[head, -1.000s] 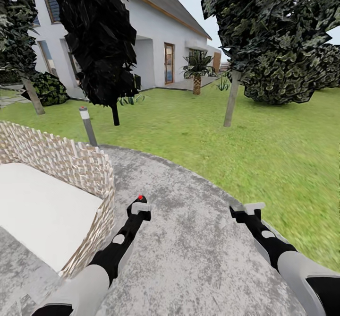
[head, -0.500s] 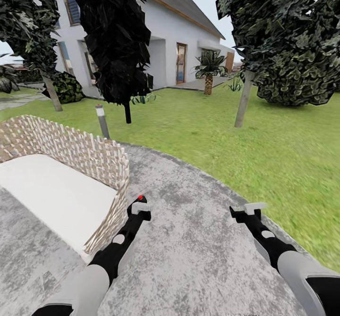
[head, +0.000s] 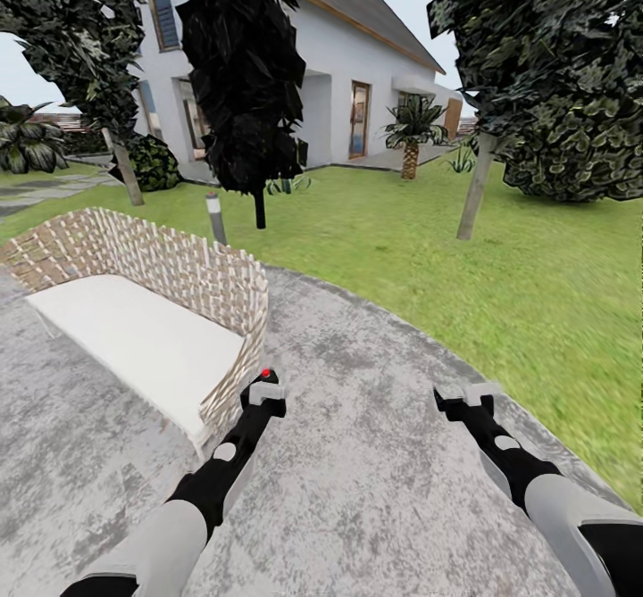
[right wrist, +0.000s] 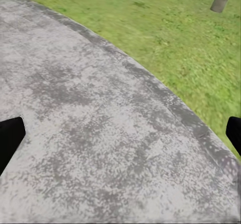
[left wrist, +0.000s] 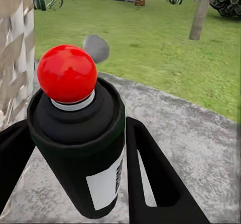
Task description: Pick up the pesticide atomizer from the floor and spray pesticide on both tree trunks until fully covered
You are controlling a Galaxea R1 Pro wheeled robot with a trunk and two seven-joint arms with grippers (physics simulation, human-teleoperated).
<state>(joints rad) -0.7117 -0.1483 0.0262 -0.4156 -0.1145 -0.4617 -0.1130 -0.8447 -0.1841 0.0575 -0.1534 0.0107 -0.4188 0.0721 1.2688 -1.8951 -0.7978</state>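
Pesticide atomizer (left wrist: 75, 143): dark can, white label, red knob on top. Pinched upright between the fingers (left wrist: 150, 184) of my left gripper (head: 265, 392), over the grey paving (head: 375, 490); in the head view its red dot shows above the pale gripper tip.

Right gripper (head: 471, 393): spread wide, nothing between the fingertips, held over the paving near its curved edge with the lawn (head: 536, 311).

Trees: one trunk (head: 475, 188) stands on the lawn ahead to my right; another (head: 125, 173) leans at far left beyond the wicker bench (head: 152, 320).

Other items: dark conifer (head: 246, 88), bollard lamp (head: 215, 219) beside it, white house (head: 357, 70), short palm (head: 411, 133).

Change against the earlier head views: the whole scene has slid rightward, so the camera has turned left. More of the bench and the left trunk now shows. Both arms hold the same pose; the can stays clamped.
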